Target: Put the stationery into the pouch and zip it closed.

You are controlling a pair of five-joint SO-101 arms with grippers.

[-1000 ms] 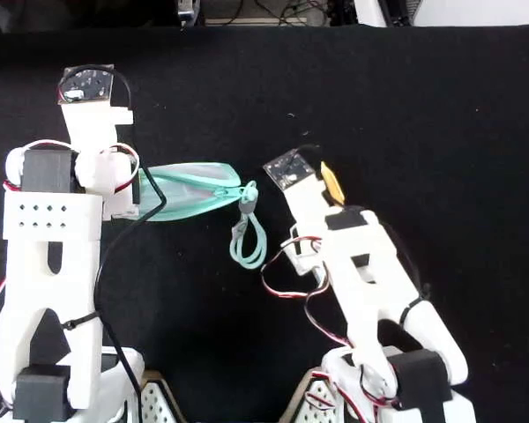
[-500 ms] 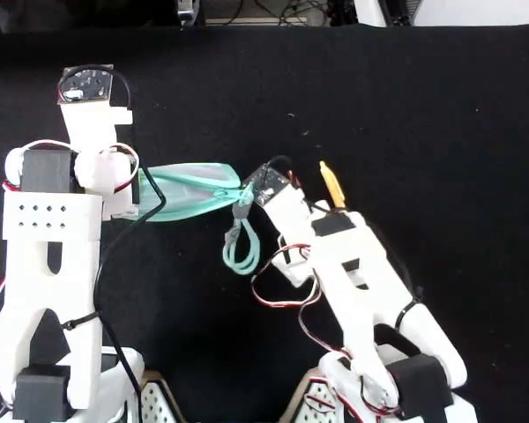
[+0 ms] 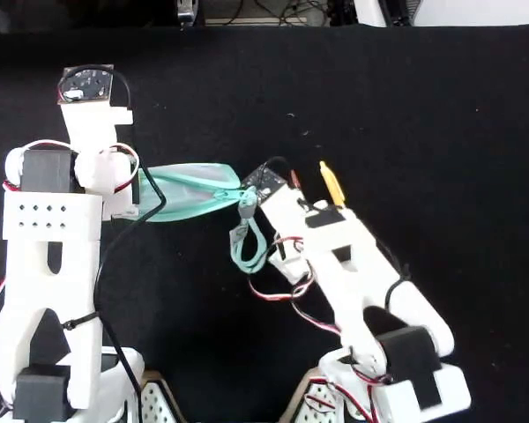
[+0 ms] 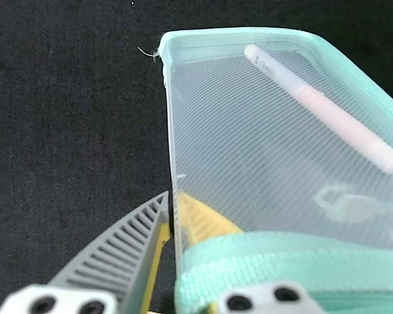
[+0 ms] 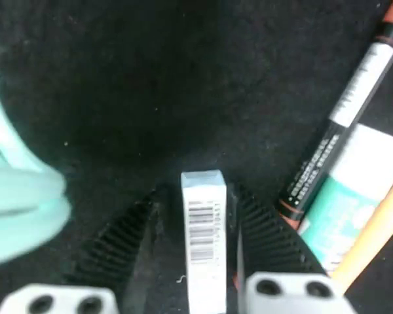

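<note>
Insertion step, judged midway. The left gripper [image 4: 172,226] is clenched on one end of the mesh pouch [image 4: 249,163], which is held above the black table [image 3: 423,106] with a pen [image 4: 327,111] inside. The right gripper [image 5: 198,196], jaws narrowly parted, straddles a white barcoded block [image 5: 203,252] beside the pouch mouth. The plan calls for threading the block through that opening.

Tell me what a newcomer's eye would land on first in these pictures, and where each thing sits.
The mint mesh pouch stands out above the black table, clamped at one end in the left gripper, a pink-and-white pen already inside. At its other end, beside the looped strap, a white barcoded stick sits at the right gripper, loose pens nearby.
</note>
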